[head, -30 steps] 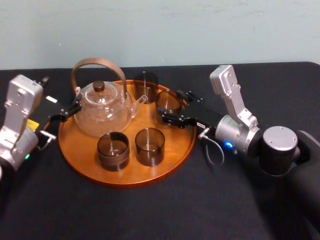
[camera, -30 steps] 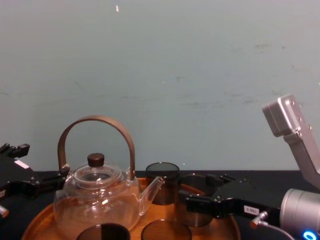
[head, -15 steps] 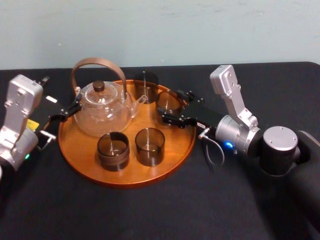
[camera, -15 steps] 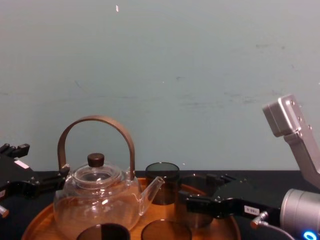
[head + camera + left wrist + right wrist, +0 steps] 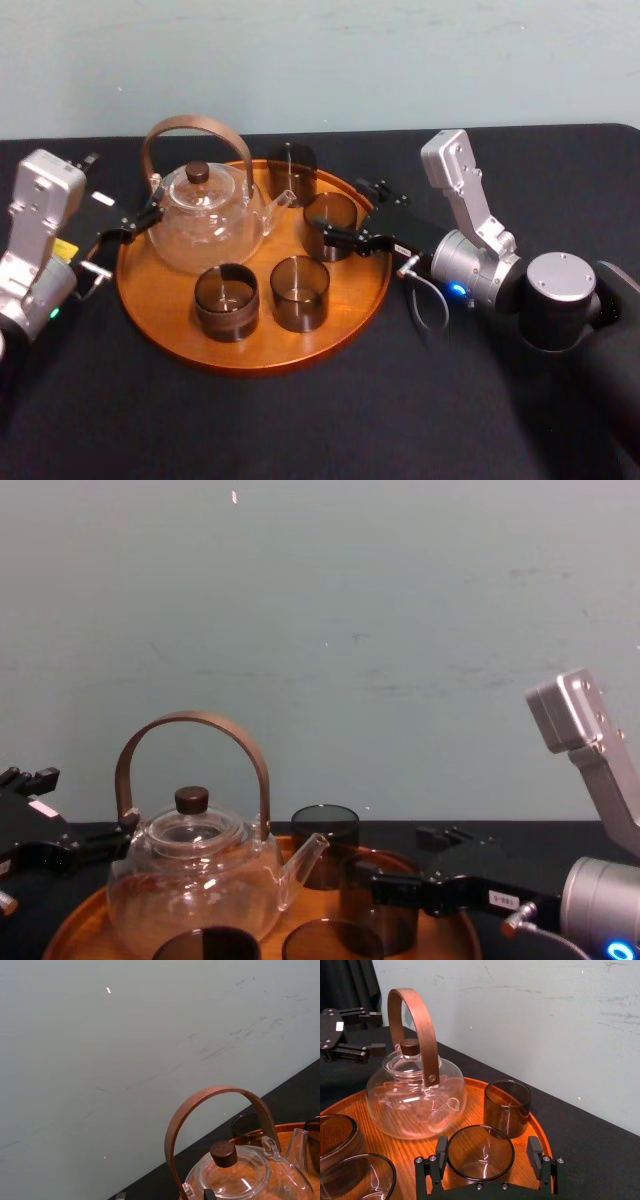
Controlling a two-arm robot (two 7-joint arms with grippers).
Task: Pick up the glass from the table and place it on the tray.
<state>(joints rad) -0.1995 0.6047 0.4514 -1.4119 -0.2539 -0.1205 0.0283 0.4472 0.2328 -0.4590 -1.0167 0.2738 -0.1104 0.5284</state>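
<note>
One glass between open right tool fingers

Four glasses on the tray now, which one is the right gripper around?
The glass beside the teapot spout, inside the right gripper; the back glass and two front glasses stand clear.

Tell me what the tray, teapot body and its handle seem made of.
Tray: wood, likely lacquered; orange-brown with visible grain and soft sheen. Teapot body: clear glass; see-through with highlights. Handle: possibly wood or bamboo, matte brown; hard to tell.
</note>
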